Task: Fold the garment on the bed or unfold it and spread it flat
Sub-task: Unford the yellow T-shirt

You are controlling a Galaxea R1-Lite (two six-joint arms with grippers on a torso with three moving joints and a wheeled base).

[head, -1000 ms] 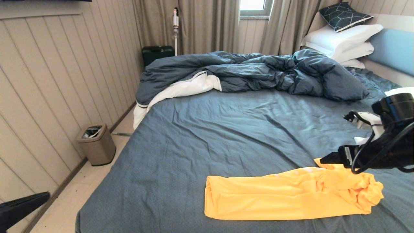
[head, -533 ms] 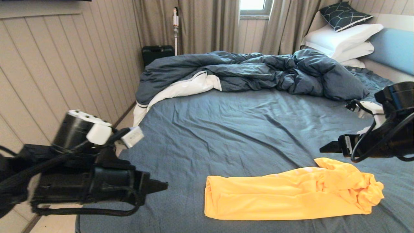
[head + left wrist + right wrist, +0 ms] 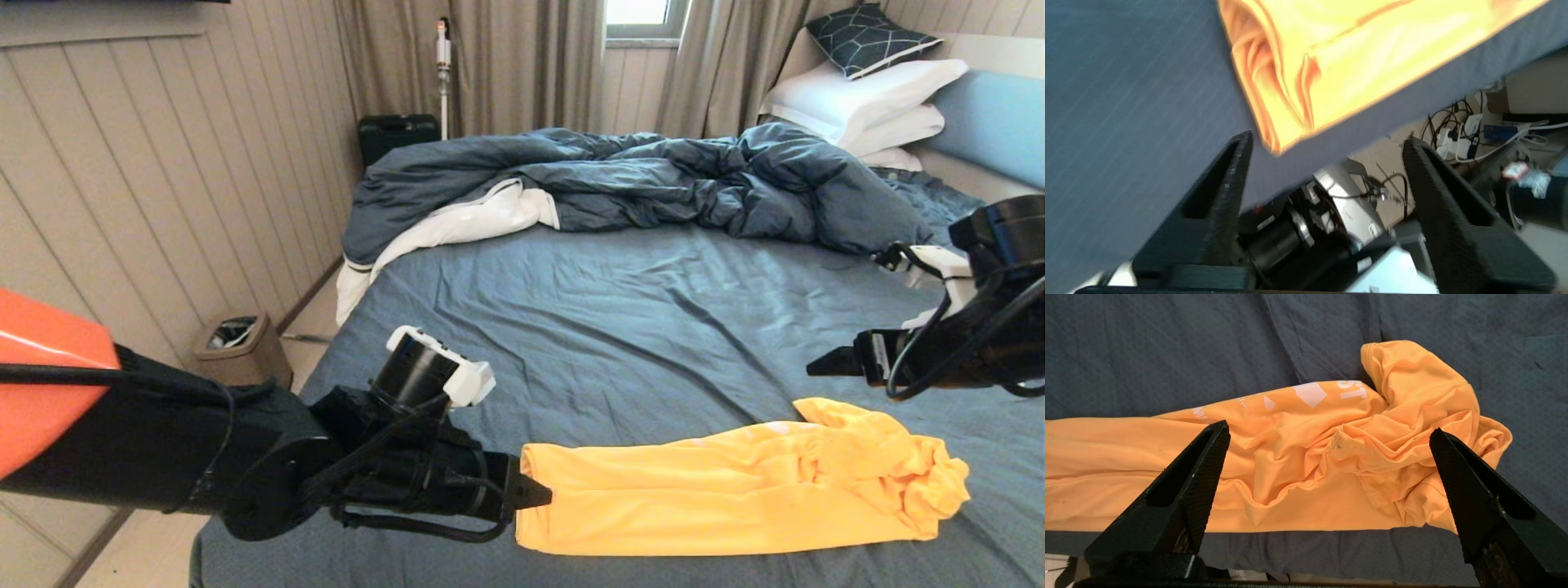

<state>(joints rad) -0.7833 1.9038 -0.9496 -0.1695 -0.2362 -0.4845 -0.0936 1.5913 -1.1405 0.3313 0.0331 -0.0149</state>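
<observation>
Left gripper (image 3: 543,496), fingers spread, meets the folded yellow garment (image 3: 718,490) on the bed (image 3: 620,327); right gripper (image 3: 816,367) hangs wide open above its bunched end.

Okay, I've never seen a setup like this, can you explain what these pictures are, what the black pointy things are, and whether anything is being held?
It is a two-armed robot at a bed. One picture is taken from its head; the other two come from cameras on its wrists, looking past the fingers. The black points are those fingers. The left gripper is at the left end of the yellow T-shirt, fingers apart in its wrist picture. The right gripper hangs open above the bunched right end. Nothing is held. The shirt lies in a long strip on the sheet, with a rumpled duvet and pillows beyond.
</observation>
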